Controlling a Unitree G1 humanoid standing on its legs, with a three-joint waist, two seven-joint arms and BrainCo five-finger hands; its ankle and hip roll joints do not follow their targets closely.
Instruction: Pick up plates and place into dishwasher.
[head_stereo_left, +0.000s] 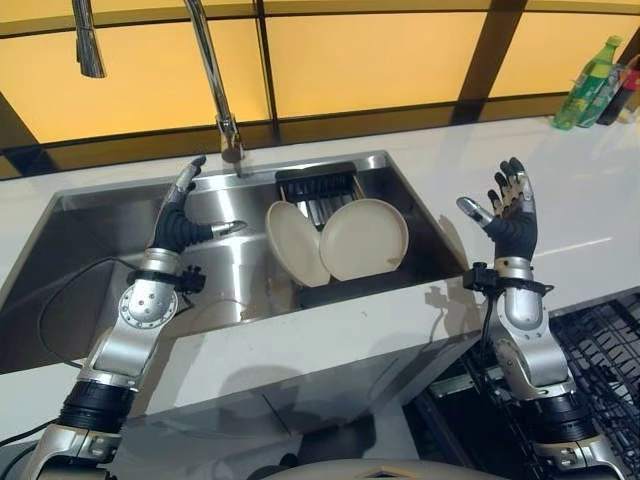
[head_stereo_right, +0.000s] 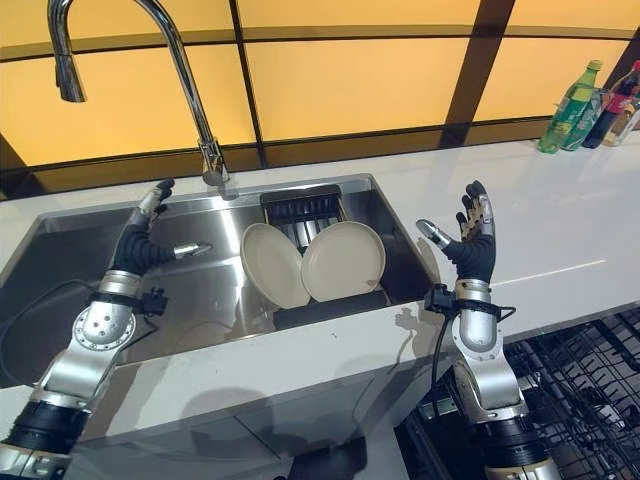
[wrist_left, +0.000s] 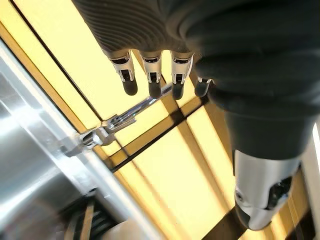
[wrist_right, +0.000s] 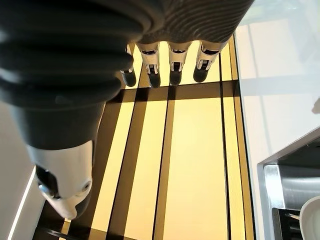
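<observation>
Over sink (head_stereo_left: 90, 250) | left hand (head_stereo_left: 180, 215), right hand (head_stereo_left: 510, 215) empty | plates (head_stereo_left: 363, 238) racked

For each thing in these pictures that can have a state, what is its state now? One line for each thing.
Left hand: open, raised over the sink, holding nothing.
Right hand: open, raised over the counter, holding nothing.
Two plates: standing on edge in the sink, leaning on the dark rack, overlapping.
Sink: no water seen running.
Faucet: no water coming out.
Dishwasher rack: pulled out at lower right; the visible part has no plates.
Green bottle: upright on the counter.
</observation>
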